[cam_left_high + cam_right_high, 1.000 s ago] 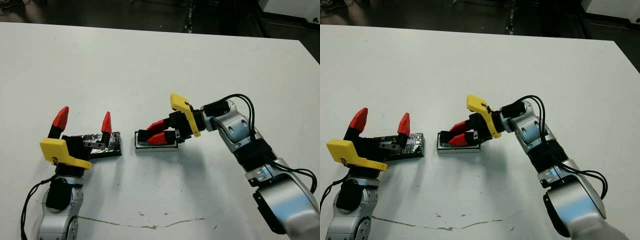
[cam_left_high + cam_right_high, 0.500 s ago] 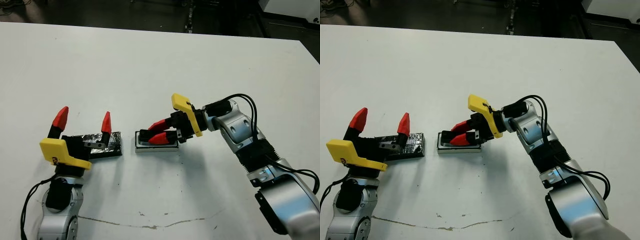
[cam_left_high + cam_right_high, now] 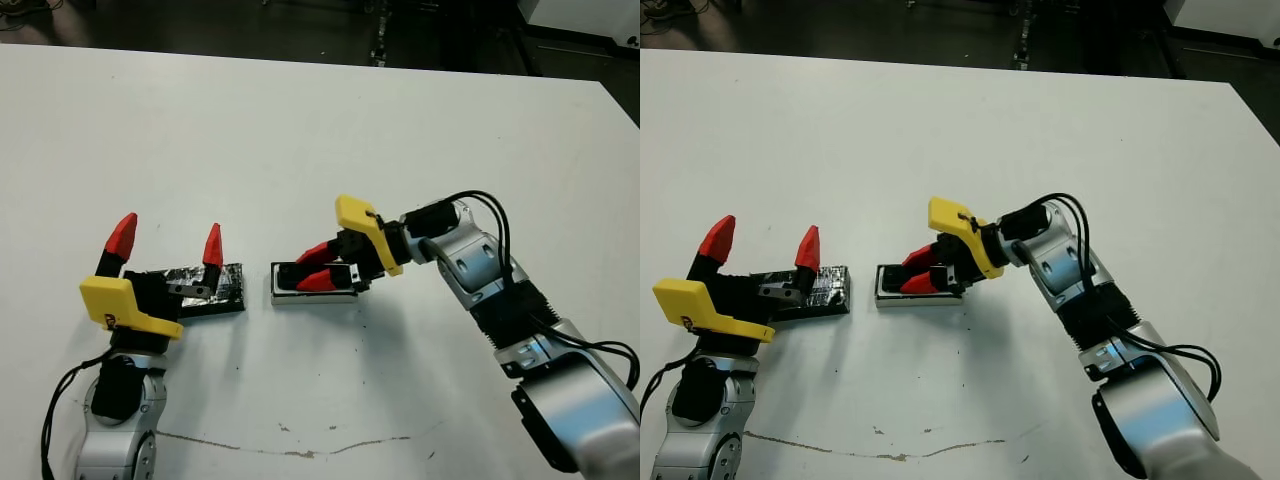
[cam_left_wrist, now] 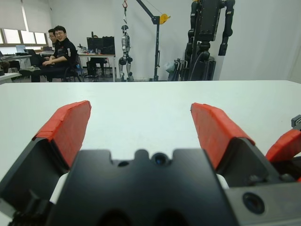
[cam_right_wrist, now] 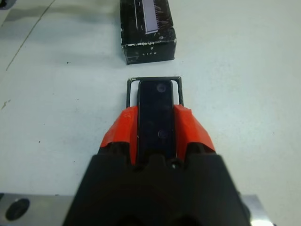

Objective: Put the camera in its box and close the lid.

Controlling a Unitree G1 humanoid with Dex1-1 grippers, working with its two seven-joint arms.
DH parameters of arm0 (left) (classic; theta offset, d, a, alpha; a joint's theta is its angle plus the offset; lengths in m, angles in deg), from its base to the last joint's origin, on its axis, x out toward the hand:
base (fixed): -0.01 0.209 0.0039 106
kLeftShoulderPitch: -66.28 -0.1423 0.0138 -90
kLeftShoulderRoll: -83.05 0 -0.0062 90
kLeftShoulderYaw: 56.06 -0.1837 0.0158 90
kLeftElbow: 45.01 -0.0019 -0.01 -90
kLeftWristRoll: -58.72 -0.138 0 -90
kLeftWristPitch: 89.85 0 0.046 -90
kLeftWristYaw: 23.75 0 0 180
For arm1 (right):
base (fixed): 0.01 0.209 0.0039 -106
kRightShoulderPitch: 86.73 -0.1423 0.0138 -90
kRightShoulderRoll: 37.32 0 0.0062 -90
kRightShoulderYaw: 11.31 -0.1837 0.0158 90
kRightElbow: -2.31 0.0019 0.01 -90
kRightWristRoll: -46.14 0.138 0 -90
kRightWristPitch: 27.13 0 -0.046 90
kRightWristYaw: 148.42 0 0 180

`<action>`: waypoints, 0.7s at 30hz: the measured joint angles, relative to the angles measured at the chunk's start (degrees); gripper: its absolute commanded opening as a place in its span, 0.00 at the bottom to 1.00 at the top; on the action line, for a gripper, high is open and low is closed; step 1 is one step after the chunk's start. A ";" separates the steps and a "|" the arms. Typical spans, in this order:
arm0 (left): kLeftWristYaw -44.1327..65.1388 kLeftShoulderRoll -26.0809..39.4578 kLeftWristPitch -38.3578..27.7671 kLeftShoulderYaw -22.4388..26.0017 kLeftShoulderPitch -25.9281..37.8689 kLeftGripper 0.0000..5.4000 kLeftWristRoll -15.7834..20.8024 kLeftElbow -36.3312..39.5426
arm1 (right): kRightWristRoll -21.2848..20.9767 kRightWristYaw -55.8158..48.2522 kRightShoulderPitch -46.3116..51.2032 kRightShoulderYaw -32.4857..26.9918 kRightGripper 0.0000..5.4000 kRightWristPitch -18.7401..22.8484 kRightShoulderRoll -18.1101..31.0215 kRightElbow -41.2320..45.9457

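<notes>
Camera (image 5: 156, 115) pinched between right gripper (image 5: 157, 133) fingers, now lowered further into white box (image 3: 312, 293); seating nearly done. Left gripper (image 3: 166, 248) spread wide, empty, over lid (image 3: 208, 287) lying just beside box.

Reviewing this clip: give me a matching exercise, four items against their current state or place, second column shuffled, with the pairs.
Items:
1. camera
2. box
3. lid
4. left gripper

States:
A. open, fingers spread
B. on the table under the left gripper
C. gripped between the right gripper's fingers
D. uncovered, under the camera

Pairs: 1-C, 2-D, 3-B, 4-A
</notes>
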 measured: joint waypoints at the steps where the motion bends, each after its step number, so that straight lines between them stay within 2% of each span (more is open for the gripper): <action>1: 0.00 0.00 0.00 0.00 0.00 1.00 -0.02 0.00 | 0.06 -0.25 -0.16 0.09 0.38 0.34 0.00 -0.12; 7: 0.01 0.03 0.01 0.00 -0.03 1.00 -0.05 0.00 | 1.24 -2.31 -1.21 -0.04 0.52 2.49 0.51 -1.54; 21: 0.01 0.03 0.00 -0.02 -0.07 1.00 -0.11 0.00 | 2.25 -4.45 -1.38 -1.00 0.91 3.19 1.45 -2.01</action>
